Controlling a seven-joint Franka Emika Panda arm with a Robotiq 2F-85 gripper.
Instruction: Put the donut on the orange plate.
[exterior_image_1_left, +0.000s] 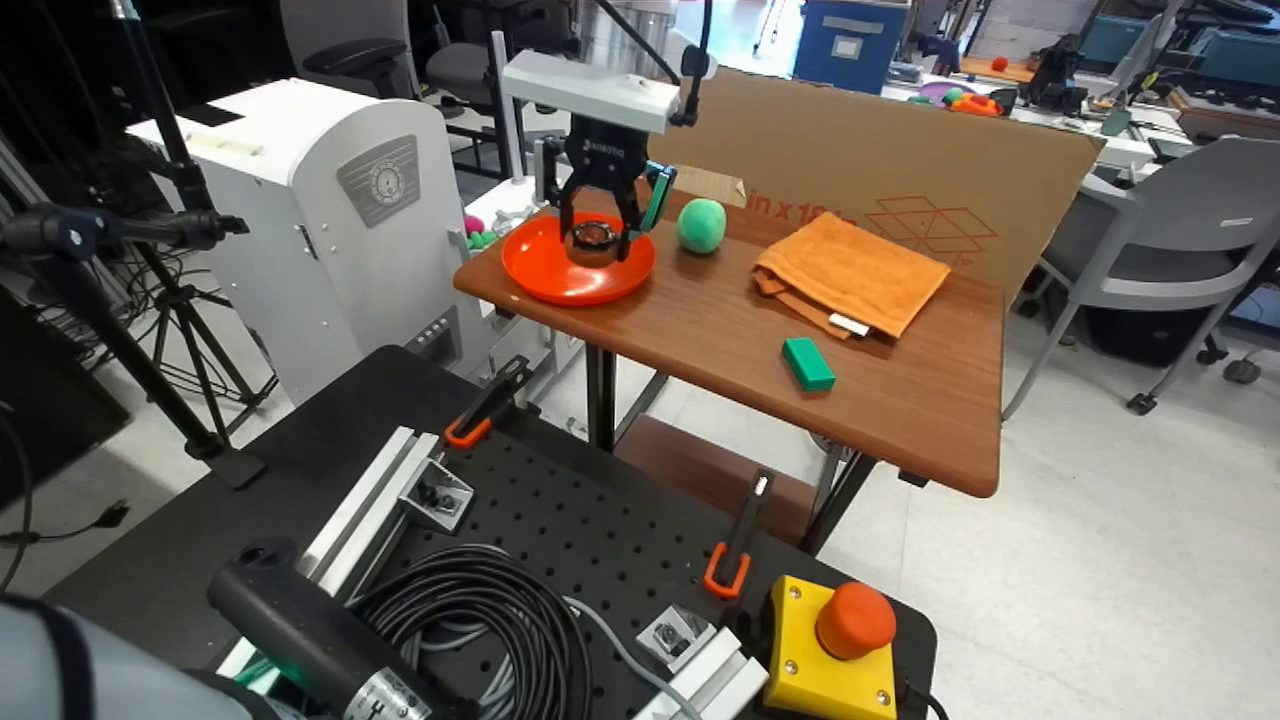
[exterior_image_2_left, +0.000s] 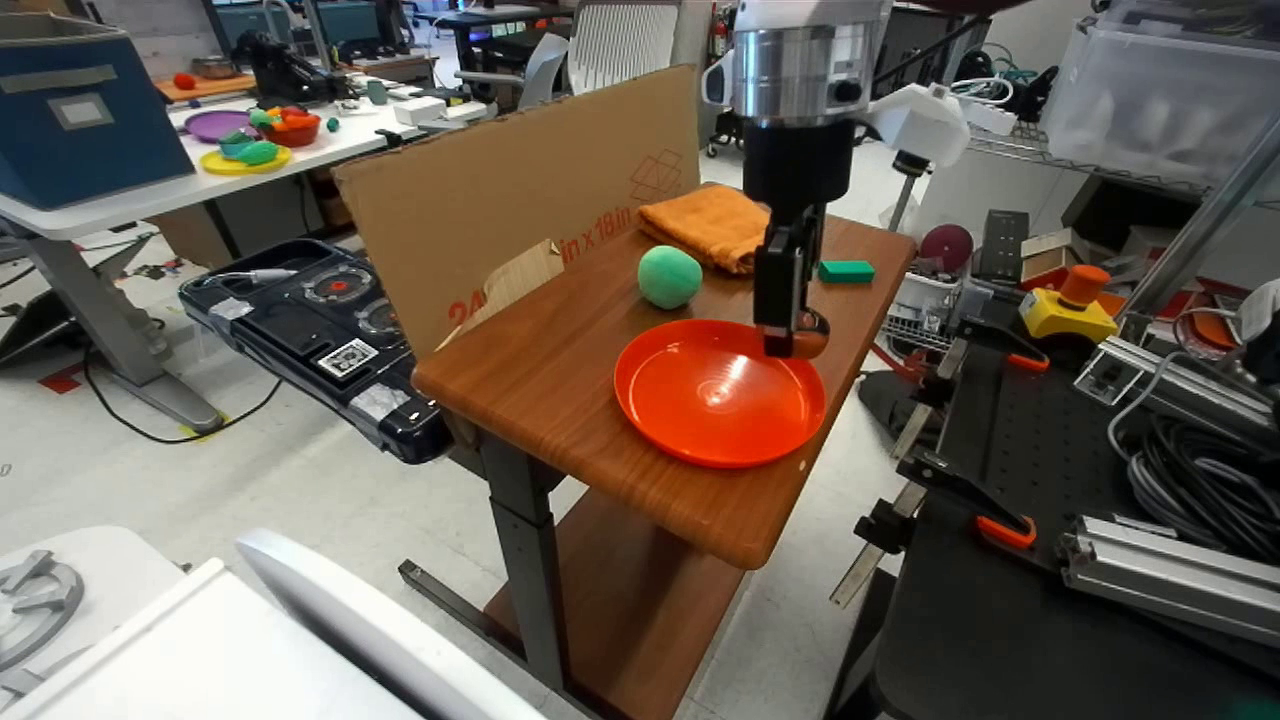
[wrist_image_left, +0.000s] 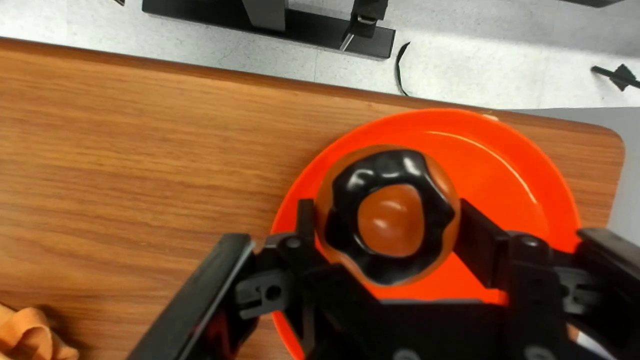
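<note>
1. Pinching donut (wrist_image_left: 390, 217) between both fingertips of gripper (exterior_image_1_left: 595, 240); touching opposite sides of it in wrist view.
2. Pointing fingertips downward in both exterior views.
3. Holding donut over orange plate (exterior_image_2_left: 715, 400); falling inside plate outline in wrist view, crossing the rim in an exterior view. Not getting a read on the gap in between.
4. Showing wavy black icing on the donut's brown body in wrist view.
5. Finding plate flat on wooden table (exterior_image_1_left: 900, 400), close to a corner.
6. Seeing green ball (exterior_image_2_left: 670, 277) on the table, near plate, with a gap between.
7. Seeing folded orange cloth (exterior_image_1_left: 850, 270) and small green block (exterior_image_1_left: 808, 364) farther along the same tabletop, well apart from plate.
8. Seeing upright cardboard panel (exterior_image_1_left: 850, 160) along a long table edge.
9. Spotting yellow box (exterior_image_1_left: 800, 660) with orange-red button (exterior_image_1_left: 855, 622) on black worktop (exterior_image_1_left: 350, 415) in both exterior views.
10. Seeing coiled black cable (exterior_image_1_left: 545, 625) on that worktop too.
</note>
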